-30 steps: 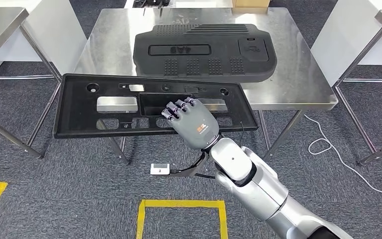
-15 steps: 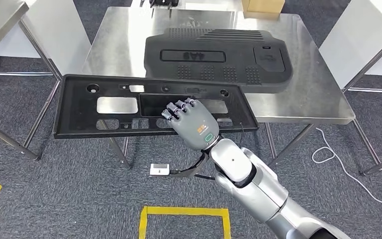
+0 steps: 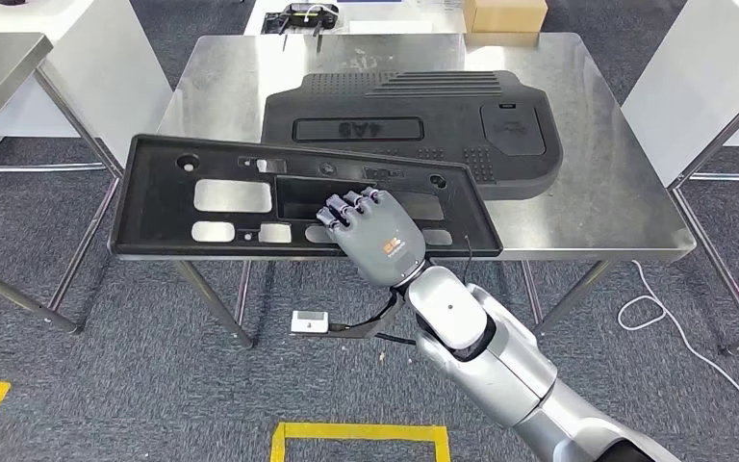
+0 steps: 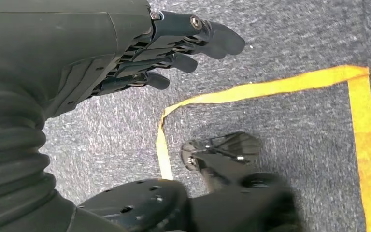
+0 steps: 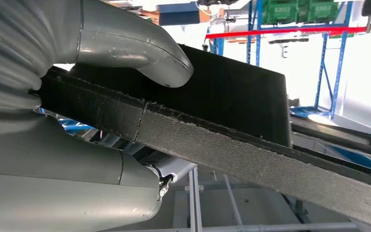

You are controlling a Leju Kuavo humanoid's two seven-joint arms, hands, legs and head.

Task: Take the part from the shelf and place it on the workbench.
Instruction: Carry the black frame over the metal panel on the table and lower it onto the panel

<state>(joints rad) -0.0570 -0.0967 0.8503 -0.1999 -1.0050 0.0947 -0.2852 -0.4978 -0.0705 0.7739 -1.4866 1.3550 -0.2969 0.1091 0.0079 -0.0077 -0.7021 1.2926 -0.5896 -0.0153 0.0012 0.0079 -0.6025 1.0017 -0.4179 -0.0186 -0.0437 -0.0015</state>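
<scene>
Head view: our right hand [image 3: 377, 236] grips the long black panel [image 3: 221, 197] by its near edge, at 12 o'clock from the wrist, over the steel workbench [image 3: 616, 207] front edge. A ribbed black cover [image 3: 414, 120] lies at 1 o'clock.

Left wrist view: our left hand [image 4: 125, 53] holds nothing, fingers loosely extended over grey carpet [image 4: 290, 38].

Right wrist view: thumb [image 5: 135, 46] presses on the panel's edge.

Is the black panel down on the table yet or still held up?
Held up: the right hand grips the black panel, which overhangs the table edge.

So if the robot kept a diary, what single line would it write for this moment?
right hand: grips long black panel by near edge | panel: held over steel workbench, not set down | left hand: holds nothing, above floor
</scene>
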